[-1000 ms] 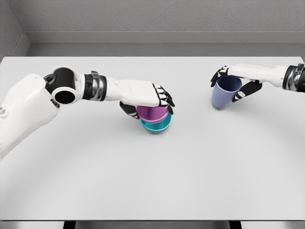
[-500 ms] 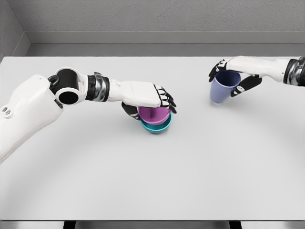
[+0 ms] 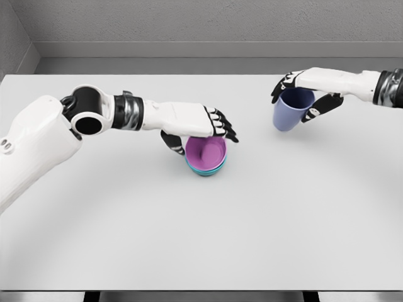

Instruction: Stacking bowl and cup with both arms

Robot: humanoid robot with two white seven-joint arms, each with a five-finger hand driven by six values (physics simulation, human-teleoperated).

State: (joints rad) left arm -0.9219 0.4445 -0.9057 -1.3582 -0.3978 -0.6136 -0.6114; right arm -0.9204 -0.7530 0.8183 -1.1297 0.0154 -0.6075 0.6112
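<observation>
Since a moment ago the purple bowl [image 3: 206,151] sits deeper in the teal bowl [image 3: 205,168] on the worktop [image 3: 201,239], left hand [image 3: 204,123] open beside its rim. Right hand [image 3: 308,94] fingers hold the blue cup [image 3: 291,110], now farther left, aloft.

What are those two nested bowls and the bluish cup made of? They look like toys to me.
Since this is a simulator's render, take it as a guess. The purple bowl and the teal bowl under it look like thin, smooth, matte plastic: flat solid colour, soft shading, no glassy glare. The lavender-blue cup in the right hand looks the same, opaque with thin walls and a dull sheen.
</observation>
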